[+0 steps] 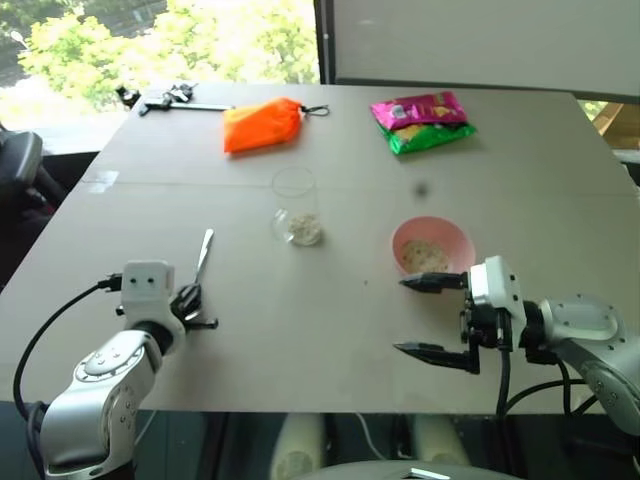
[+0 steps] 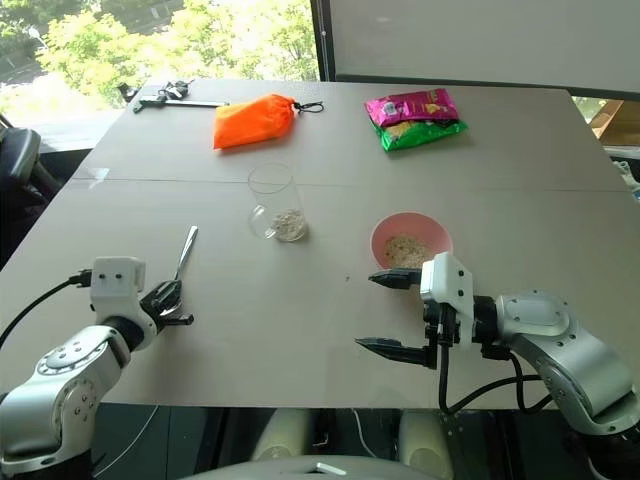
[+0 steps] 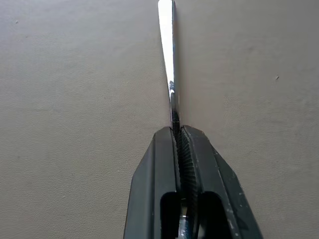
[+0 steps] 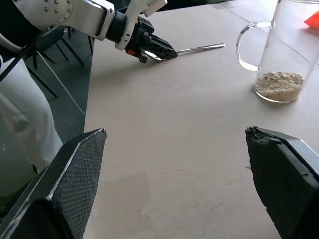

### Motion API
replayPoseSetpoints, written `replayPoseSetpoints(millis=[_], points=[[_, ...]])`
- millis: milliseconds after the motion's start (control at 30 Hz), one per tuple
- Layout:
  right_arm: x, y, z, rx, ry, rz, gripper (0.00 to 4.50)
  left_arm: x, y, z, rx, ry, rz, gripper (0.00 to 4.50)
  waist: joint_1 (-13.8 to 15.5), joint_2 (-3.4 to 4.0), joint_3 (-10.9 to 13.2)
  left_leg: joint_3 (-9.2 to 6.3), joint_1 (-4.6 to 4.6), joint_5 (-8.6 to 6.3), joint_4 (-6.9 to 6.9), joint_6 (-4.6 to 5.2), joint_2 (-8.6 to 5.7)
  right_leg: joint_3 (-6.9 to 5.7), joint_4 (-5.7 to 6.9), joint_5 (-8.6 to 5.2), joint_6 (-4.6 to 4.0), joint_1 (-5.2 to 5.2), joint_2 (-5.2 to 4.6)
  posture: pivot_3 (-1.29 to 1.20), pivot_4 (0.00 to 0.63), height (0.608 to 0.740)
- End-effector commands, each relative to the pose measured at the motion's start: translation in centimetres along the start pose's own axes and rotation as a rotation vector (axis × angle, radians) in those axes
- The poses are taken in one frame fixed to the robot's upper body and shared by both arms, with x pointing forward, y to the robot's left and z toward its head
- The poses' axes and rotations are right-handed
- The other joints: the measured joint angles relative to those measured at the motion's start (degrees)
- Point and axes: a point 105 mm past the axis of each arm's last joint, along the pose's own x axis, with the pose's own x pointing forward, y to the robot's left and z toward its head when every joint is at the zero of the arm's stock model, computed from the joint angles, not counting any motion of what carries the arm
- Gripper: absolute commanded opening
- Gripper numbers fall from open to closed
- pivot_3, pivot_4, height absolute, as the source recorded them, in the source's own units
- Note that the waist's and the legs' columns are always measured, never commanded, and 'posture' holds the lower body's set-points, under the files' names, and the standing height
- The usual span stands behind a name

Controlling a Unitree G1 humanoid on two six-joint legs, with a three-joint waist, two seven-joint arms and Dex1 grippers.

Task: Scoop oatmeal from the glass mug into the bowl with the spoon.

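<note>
Clearly we saw the left gripper (image 3: 177, 137) clamped on the spoon (image 3: 168, 59), whose head was hidden between the fingers; the right gripper (image 1: 432, 318) stood wide apart, lower right.

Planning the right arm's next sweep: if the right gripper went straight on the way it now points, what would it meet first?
The right gripper, jaws open, points across bare table toward the left gripper, shut on the spoon. That gripper looks like the first thing met; the glass mug appears off-line, though depth is uncertain.
</note>
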Motion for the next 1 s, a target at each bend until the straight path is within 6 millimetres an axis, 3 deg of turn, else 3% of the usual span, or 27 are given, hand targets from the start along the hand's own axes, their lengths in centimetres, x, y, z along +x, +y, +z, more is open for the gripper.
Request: replayPoseSetpoints(millis=[33, 167, 300, 367, 500, 667, 767, 1000], points=[[0.4, 0.1, 0.9, -0.033, -0.024, 0.01, 4.5, -0.4, -0.6, 0.9, 0.017, -0.129, -0.043, 0.08, 0.0, -0.02, 0.0, 0.0, -0.01, 0.0, 0.0, 0.0, 0.0, 0.01, -0.01, 0.0, 0.0, 0.0, 0.0, 0.0, 0.15, 0.696], [0.5, -0.3, 1.4, -0.017, -0.044, -0.001, 4.5, -1.9, -2.5, 0.4, 0.036, -0.24, -0.162, 0.08, 0.0, -0.1, 0.1, 0.0, -0.07, -0.01, 0.0, 0.01, 0.0, 0.03, -0.07, 0.01, -0.03, -0.03, -0.04, 0.0, 0.15, 0.696], [0.5, -0.7, 1.9, 0.033, -0.083, -0.024, 4.5, -4.7, -4.7, 0.0, 0.221, -0.384, -0.302, 0.08, -0.1, -0.12, 0.1, 0.02, -0.15, -0.05, -0.06, 0.03, 0.01, 0.04, -0.27, -0.01, -0.06, -0.08, -0.1, 0.0, 0.15, 0.696], [0.6, -0.9, 1.8, 0.09, -0.106, -0.039, 4.5, -6.0, -5.9, -1.4, 0.358, -0.405, -0.369, 0.08, -0.1, -0.11, 0.1, 0.0, -0.23, -0.06, -0.07, 0.03, 0.03, -0.01, -0.33, -0.1, -0.3, -0.13, -0.1, 0.0, 0.15, 0.696], [1.6, -1.0, 0.5, 0.266, -0.113, -0.083, 4.5, -8.1, -9.4, -4.4, 0.426, -0.381, -0.588, 0.08, -0.1, -0.03, 0.1, -0.02, -0.37, -0.13, -0.11, 0.12, 0.05, -0.07, -0.7, -0.01, -0.46, -0.17, -0.12, 0.0, 0.15, 0.696], [3.9, -1.1, -1.6, 0.493, -0.028, -0.126, 4.5, -7.9, -11.4, -3.6, 0.443, -0.439, -0.72, 0.08, -0.1, 0.02, 0.1, -0.13, -0.91, -0.13, 0.03, 0.23, 0.05, -0.28, -0.78, 0.08, -0.52, -0.54, -0.13, 0.0, 0.15, 0.696], [5.4, -3.0, -1.7, 0.581, -0.049, -0.231, 4.5, -7.1, -12.5, -2.1, 0.43, -0.492, -0.759, 0.08, -0.3, 0.11, 0.1, -0.15, -0.9, -0.11, 0.03, 0.24, 0.07, -0.33, -0.71, 0.22, -0.29, -0.53, -0.05, 0.0, 0.15, 0.696], [7.1, -3.1, 0.2, 0.677, -0.147, -0.196, 4.5, -7.0, -14.4, -2.1, 0.439, -0.513, -0.839, 0.08, -0.4, 0.15, 0.1, 0.0, -0.93, -0.1, 0.01, 0.24, 0.05, -0.46, -0.72, 0.37, 0.0, -0.53, 0.38, 0.0, 0.15, 0.696]])
